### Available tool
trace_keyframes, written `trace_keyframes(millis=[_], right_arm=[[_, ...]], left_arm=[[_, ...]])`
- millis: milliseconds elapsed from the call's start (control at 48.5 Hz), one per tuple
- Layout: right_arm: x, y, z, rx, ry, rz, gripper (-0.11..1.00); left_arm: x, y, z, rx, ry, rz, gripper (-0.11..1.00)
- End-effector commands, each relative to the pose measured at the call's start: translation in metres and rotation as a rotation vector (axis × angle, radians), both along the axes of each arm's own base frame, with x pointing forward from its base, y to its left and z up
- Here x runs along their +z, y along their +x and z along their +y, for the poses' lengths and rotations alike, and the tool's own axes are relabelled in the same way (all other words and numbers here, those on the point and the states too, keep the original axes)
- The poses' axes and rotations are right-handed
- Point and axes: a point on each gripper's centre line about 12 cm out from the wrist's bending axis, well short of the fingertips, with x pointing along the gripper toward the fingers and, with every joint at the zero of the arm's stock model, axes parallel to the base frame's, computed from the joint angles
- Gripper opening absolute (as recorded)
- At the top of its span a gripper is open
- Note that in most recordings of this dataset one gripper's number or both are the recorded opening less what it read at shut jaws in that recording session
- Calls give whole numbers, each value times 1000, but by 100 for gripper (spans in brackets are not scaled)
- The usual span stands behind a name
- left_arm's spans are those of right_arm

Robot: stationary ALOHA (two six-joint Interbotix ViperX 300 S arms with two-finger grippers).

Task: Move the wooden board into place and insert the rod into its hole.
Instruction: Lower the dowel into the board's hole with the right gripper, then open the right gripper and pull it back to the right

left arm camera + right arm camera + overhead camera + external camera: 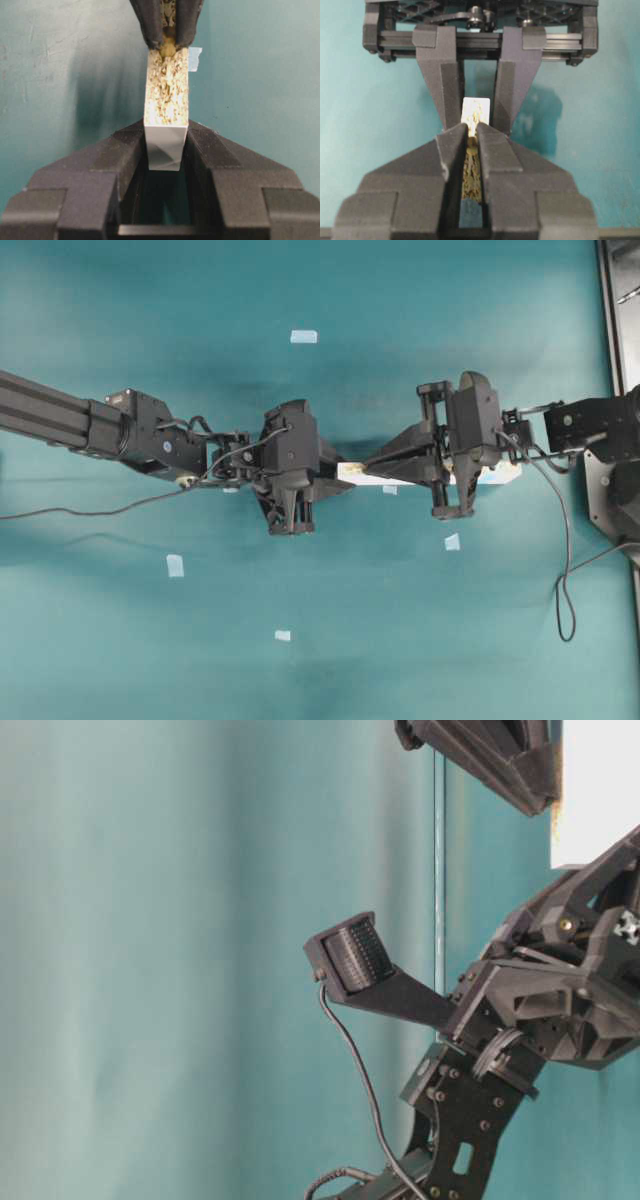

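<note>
1. Mid-table, the board (pixel 360 474) lies level between both arms, its left end clamped in the left gripper (pixel 165 145).
2. At 12 o'clock in the left wrist view, the right gripper (pixel 169 42) is pinched on the rod (pixel 168 48), at the board's rough top edge.
3. Bare teal table (pixel 320 640) spreads from 3 round to 9 o'clock.
4. Fingers (pixel 457 145) cover the hole; the board's right end is half hidden.

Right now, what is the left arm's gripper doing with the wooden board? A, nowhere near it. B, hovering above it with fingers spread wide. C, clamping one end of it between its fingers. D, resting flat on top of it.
C: in the left wrist view the left gripper has its fingers pressed against both sides of the wooden board at its near end.
</note>
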Motion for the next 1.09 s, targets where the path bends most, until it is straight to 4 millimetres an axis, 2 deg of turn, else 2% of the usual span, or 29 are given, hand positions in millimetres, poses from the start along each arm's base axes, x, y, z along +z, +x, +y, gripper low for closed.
trace_keyframes(millis=[0,660,722,804,886,928,1072], right_arm=[[-2,0,2,4,-3,22,8],[10,11,8,2,25,53,8],[13,12,7,-2,19,60,17],[18,13,5,-10,3,70,39],[30,15,4,-17,-19,66,64],[37,16,3,-22,-29,59,74],[64,11,0,-43,-57,27,72]], left_arm=[[2,-1,-7,-18,1,12,23],[1,-2,-7,-19,2,15,23],[1,-2,-7,-17,1,15,23],[0,-3,-7,-18,1,20,23],[-1,-4,-7,-18,0,29,23],[-2,-5,-7,-19,0,34,23],[-4,-7,-7,-19,0,43,23]])
